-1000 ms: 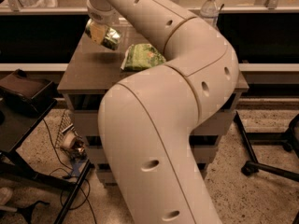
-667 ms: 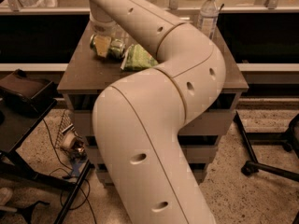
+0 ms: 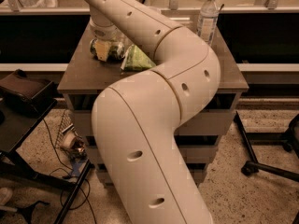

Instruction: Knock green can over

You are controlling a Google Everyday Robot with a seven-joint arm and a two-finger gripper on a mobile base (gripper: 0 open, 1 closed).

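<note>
My gripper (image 3: 108,49) is low over the left back part of the grey table (image 3: 84,78), at the end of the big white arm (image 3: 154,125) that fills the middle of the camera view. A small dark green shape, which looks like the green can (image 3: 115,53), sits right at the gripper and is mostly hidden by it. I cannot tell if the can is upright or tipped. The flat light-green snack bag (image 3: 137,59) lies just right of the gripper.
A clear water bottle (image 3: 208,17) stands at the table's back right. A black stand (image 3: 23,97) is left of the table, with cables and clutter (image 3: 72,143) on the floor beside it. A chair base (image 3: 266,162) is at the right. A counter runs behind.
The gripper has come down and slightly right, from above the table's back left to the tabletop beside the snack bag. The arm's elbow has swung with it.
</note>
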